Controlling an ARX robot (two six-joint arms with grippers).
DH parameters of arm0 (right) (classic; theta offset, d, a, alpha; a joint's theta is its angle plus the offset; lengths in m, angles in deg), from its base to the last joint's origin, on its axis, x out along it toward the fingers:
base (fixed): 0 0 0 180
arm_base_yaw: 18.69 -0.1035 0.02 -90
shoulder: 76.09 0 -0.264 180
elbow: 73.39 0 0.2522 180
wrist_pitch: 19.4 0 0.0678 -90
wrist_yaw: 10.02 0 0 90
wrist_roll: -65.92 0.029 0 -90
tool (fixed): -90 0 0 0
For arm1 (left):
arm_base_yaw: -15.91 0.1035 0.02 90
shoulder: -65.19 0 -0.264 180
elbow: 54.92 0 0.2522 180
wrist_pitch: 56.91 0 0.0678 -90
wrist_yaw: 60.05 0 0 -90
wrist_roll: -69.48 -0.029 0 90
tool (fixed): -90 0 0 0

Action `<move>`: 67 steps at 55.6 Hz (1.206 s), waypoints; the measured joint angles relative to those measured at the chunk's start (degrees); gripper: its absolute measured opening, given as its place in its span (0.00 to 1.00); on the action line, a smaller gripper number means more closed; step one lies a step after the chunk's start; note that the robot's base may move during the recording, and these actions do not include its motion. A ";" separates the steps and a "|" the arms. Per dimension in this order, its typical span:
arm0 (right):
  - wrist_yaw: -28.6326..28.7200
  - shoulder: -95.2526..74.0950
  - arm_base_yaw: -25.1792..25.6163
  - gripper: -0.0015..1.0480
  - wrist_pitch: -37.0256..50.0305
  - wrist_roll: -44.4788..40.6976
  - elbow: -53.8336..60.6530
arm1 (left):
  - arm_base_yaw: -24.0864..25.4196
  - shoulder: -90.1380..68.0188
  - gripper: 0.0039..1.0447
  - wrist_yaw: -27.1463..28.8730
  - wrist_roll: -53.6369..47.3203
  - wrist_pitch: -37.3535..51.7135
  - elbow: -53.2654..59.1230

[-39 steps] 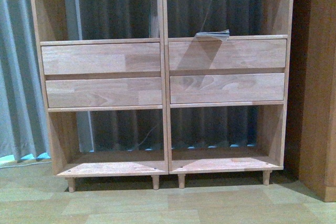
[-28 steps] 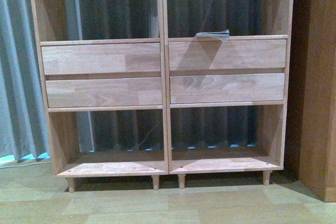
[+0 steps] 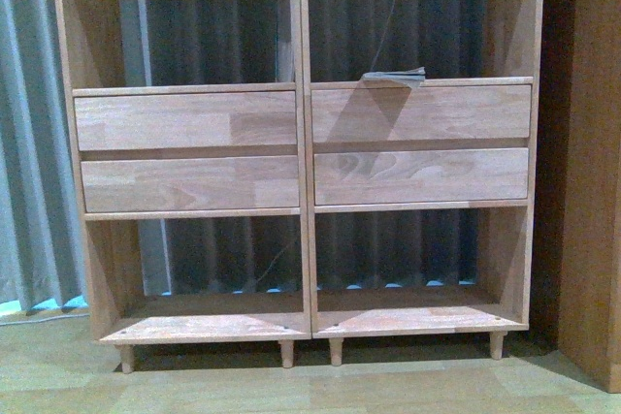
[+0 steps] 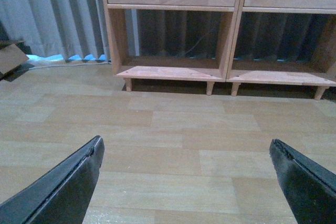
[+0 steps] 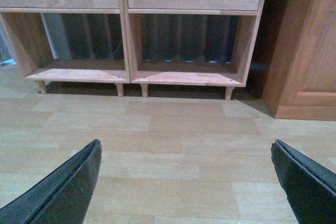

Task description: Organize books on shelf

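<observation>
While facing the shelf [image 3: 303,143] from well back over bare floor [image 4: 173,124], with left claw [image 4: 185,145] and right claw [image 5: 185,145] both spread wide and empty, risked sweeping the thin floppy paperback [image 3: 393,75], lying flat at the front lip above the upper right drawer [image 3: 420,113], off with any careless reach.

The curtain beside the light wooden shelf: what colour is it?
Pale grey pleated curtain; see front view.

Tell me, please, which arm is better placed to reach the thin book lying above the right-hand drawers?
Right, probably. The thin book lies in the shelf's right half, which the right gripper faces; the left gripper faces the left half. Both are open and empty.
</observation>
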 joint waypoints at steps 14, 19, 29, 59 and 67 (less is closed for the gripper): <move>0.00 0.00 0.00 0.93 0.00 0.00 0.00 | 0.00 0.00 0.93 -0.02 0.00 0.00 0.00; 0.02 0.00 0.02 0.93 0.00 0.00 0.00 | 0.00 0.00 0.93 -0.02 0.00 0.00 0.00; 0.00 0.00 0.02 0.93 0.00 0.00 0.00 | 0.00 0.00 0.93 -0.02 0.00 0.00 0.00; 0.02 0.00 0.02 0.93 0.00 0.00 0.00 | 0.00 0.02 0.93 0.02 0.02 0.00 0.00; 0.00 0.00 0.02 0.93 0.00 0.00 0.00 | 0.00 0.02 0.93 -0.02 0.00 0.00 0.00</move>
